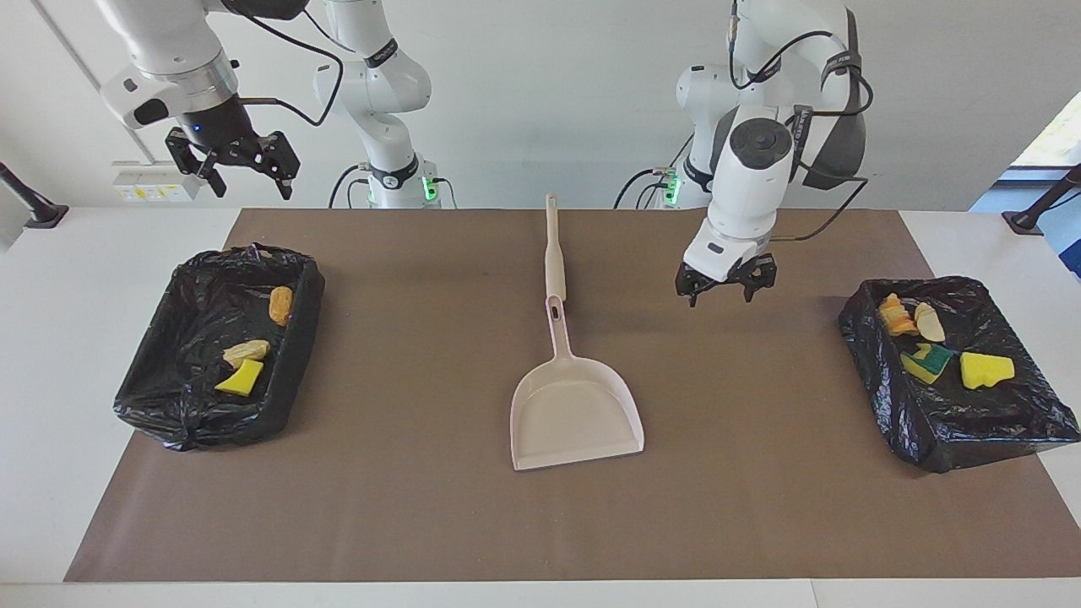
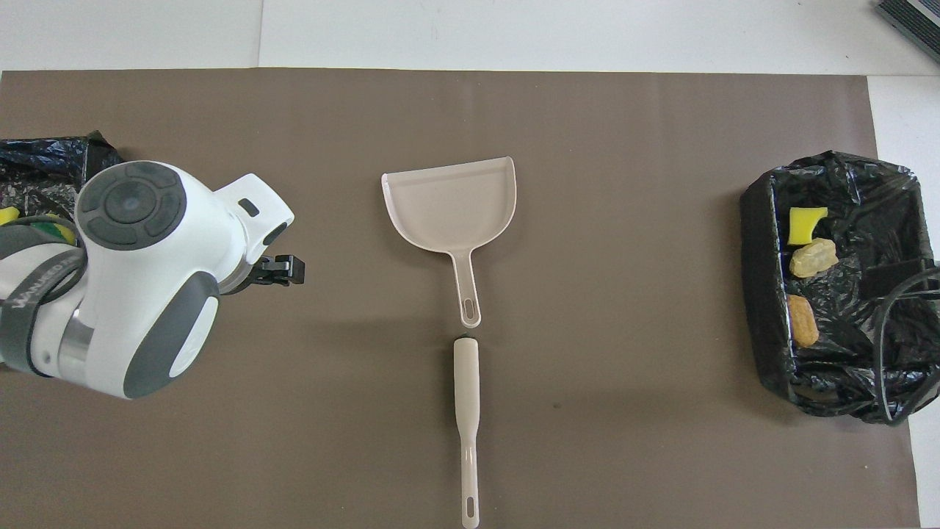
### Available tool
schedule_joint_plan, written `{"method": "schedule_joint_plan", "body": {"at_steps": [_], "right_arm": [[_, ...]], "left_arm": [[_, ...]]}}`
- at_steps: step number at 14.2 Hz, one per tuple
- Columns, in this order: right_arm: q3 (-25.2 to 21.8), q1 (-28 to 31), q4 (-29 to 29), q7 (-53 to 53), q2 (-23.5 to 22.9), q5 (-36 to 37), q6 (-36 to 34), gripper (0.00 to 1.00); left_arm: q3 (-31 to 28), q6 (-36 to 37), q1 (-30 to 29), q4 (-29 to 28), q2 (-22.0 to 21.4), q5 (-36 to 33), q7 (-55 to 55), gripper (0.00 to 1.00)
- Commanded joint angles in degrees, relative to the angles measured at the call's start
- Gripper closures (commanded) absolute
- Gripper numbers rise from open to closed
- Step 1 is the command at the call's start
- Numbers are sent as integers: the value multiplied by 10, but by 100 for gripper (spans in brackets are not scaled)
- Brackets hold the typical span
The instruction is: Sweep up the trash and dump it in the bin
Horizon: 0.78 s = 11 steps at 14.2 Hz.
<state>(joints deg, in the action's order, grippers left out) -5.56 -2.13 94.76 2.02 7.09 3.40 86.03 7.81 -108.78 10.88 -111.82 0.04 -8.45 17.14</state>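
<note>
The trash lies in two black-bagged bins. The bin (image 1: 160, 397) at the right arm's end holds an orange-brown lump (image 1: 280, 305), a beige lump (image 1: 246, 350) and a yellow sponge chunk (image 1: 240, 380). The bin (image 1: 954, 431) at the left arm's end holds several scraps, among them a yellow sponge chunk (image 1: 986, 370). The beige dustpan (image 1: 574, 405) lies mid-mat, with the brush (image 1: 554, 249) in line with its handle, nearer the robots. My left gripper (image 1: 725, 285) is open and empty, well above the mat between the dustpan handle and its bin. My right gripper (image 1: 245, 173) is open and empty, high over its bin.
A brown mat (image 1: 422, 507) covers the table between the bins. In the overhead view the left arm (image 2: 139, 272) hides most of the bin at its end, and a black cable (image 2: 903, 294) hangs over the other bin (image 2: 764, 294).
</note>
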Motion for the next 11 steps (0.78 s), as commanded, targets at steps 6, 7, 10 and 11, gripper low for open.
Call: {"method": "schedule_joint_plan", "body": {"at_steps": [6, 7, 10, 11], "right_arm": [[7, 4, 10, 11, 8, -10, 0, 0], [7, 4, 10, 10, 8, -17, 2, 0], [11, 4, 9, 8, 7, -45, 9, 0], [13, 4, 9, 9, 7, -45, 8, 0]], "left_arm": [[-118, 105, -13, 46, -89, 79, -220, 0], [-121, 132, -15, 84, -82, 79, -221, 0], [-126, 212, -29, 206, -37, 79, -221, 0], [-127, 242, -38, 245, -17, 85, -221, 0]]}}
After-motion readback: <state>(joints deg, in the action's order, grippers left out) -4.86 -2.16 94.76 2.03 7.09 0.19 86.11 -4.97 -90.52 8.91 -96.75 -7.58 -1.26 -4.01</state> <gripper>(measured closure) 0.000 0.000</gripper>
